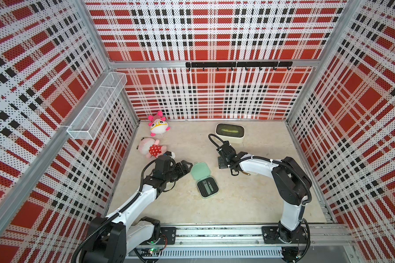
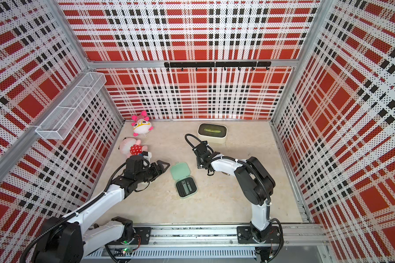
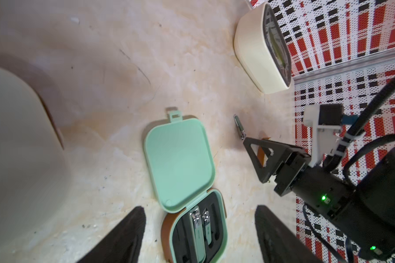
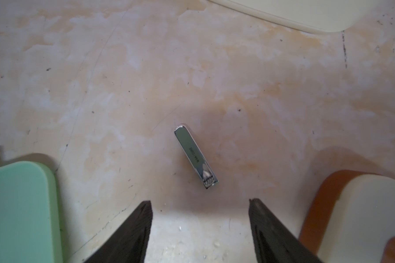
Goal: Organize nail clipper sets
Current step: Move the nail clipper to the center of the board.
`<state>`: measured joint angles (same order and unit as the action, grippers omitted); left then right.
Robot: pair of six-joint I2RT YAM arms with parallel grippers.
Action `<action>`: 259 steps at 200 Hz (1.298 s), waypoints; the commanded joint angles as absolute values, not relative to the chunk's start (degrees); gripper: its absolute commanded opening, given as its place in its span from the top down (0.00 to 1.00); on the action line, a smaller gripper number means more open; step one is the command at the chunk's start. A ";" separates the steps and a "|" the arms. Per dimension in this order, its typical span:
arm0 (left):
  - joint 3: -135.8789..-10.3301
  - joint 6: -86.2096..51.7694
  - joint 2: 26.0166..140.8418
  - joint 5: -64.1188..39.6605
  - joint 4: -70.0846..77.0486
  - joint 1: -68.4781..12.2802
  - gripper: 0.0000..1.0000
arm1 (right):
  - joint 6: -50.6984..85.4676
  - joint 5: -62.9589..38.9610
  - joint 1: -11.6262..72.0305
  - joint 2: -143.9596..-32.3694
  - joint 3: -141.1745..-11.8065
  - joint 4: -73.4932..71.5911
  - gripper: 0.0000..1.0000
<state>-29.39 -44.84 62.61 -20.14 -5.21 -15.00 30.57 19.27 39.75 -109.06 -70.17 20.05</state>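
A mint green nail clipper case (image 1: 204, 180) lies open mid-floor, its lid (image 3: 179, 157) folded back. Two green clippers (image 3: 200, 224) sit in its black insert. A third clipper (image 4: 195, 157) lies loose on the floor, just ahead of my right gripper (image 4: 200, 203), which is open and empty. A cream case with a brown edge (image 4: 363, 216) rests beside that gripper, mostly under the right arm in the top views. My left gripper (image 1: 188, 167) is open beside the mint lid, holding nothing. Another cream case (image 3: 21, 148) shows blurred close to the left wrist.
A larger cream box with a dark oval window (image 1: 229, 132) stands at the back right. Two pink plush toys (image 1: 156, 124) (image 1: 149, 149) lie at the back left, near the left arm. Plaid walls close in three sides, with a wire basket (image 1: 96, 107) on the left wall.
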 commanded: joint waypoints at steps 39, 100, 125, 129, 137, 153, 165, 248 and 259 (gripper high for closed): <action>-28.52 -45.18 61.32 -21.26 -4.41 -14.63 0.20 | 26.94 16.49 37.94 -116.53 -78.94 21.56 0.24; -28.21 -45.00 62.40 -21.71 -3.60 -12.79 0.20 | 27.16 16.00 37.53 -120.37 -82.44 22.91 0.25; -28.08 -44.96 62.27 -21.80 -3.49 -12.72 0.20 | 27.42 15.32 37.27 -121.23 -82.74 23.29 0.30; -28.04 -44.98 62.15 -21.80 -3.44 -12.68 0.20 | 27.49 15.17 37.27 -121.29 -82.69 23.29 0.31; -28.00 -45.00 62.16 -21.80 -3.43 -12.79 0.20 | 27.67 14.98 37.26 -121.37 -82.62 23.32 0.34; -27.88 -45.09 62.14 -21.91 -3.18 -12.67 0.20 | 28.16 14.14 37.28 -121.31 -82.07 23.08 0.40; -27.87 -45.09 62.24 -21.96 -3.08 -12.60 0.20 | 28.65 13.76 37.28 -121.12 -81.35 22.77 0.43; -27.93 -45.44 62.93 -22.59 -1.85 -12.57 0.20 | 34.02 14.57 37.84 -117.01 -74.14 21.30 0.77; -27.86 -45.44 62.89 -22.68 -1.85 -12.69 0.20 | 34.45 14.38 37.86 -116.85 -73.93 21.38 0.79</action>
<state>-28.21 -45.23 62.70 -21.87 -3.22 -12.88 32.12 14.39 37.65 -117.51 -75.99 17.87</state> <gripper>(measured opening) 0.799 0.234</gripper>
